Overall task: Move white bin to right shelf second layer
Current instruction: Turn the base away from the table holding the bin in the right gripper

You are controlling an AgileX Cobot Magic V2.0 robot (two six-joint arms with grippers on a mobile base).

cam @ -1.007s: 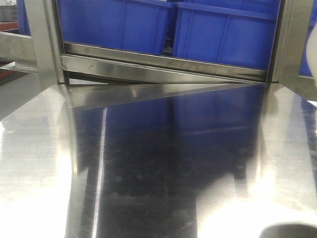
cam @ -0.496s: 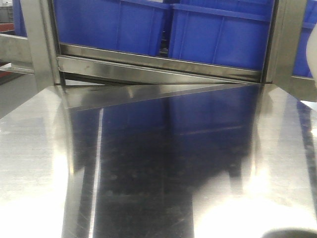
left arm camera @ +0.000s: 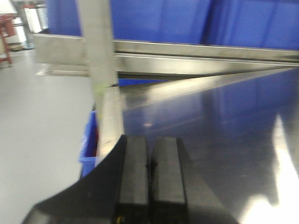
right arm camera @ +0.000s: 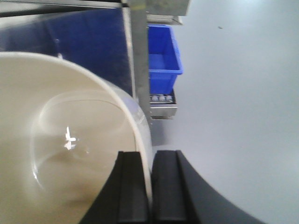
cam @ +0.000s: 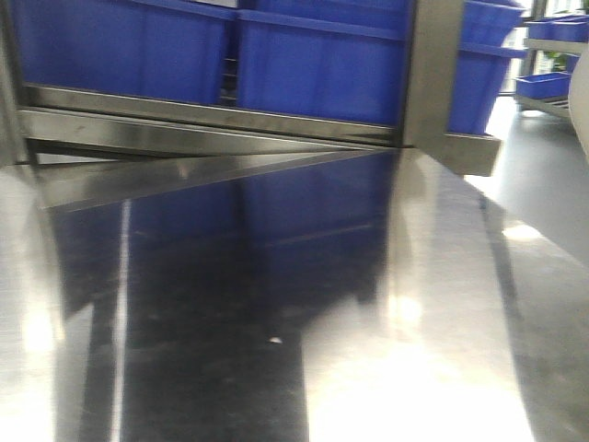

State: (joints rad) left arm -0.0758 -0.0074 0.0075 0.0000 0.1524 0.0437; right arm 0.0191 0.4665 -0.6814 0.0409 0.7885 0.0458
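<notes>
The white bin [right arm camera: 56, 140] fills the left of the right wrist view, with its cream inside facing the camera. My right gripper [right arm camera: 150, 156] is shut on its rim, one finger inside the wall and one outside, and holds it over the steel tabletop's right edge and the grey floor. A pale sliver of the bin shows at the right edge of the front view [cam: 583, 106]. My left gripper [left arm camera: 150, 140] is shut and empty over the tabletop's left edge. Part of a roller shelf level shows in the right wrist view.
The shiny steel tabletop [cam: 276, 304] spreads ahead. Behind it a steel rack holds large blue crates [cam: 313, 55], with an upright post [cam: 433, 74]. A blue crate [right arm camera: 163, 51] sits low beside a post [right arm camera: 138, 46]. Grey floor [cam: 552, 184] lies to the right.
The front view has swung to the right: the rack post and crates have slid left in the frame, and the floor and far blue crates at the right have come into view.
</notes>
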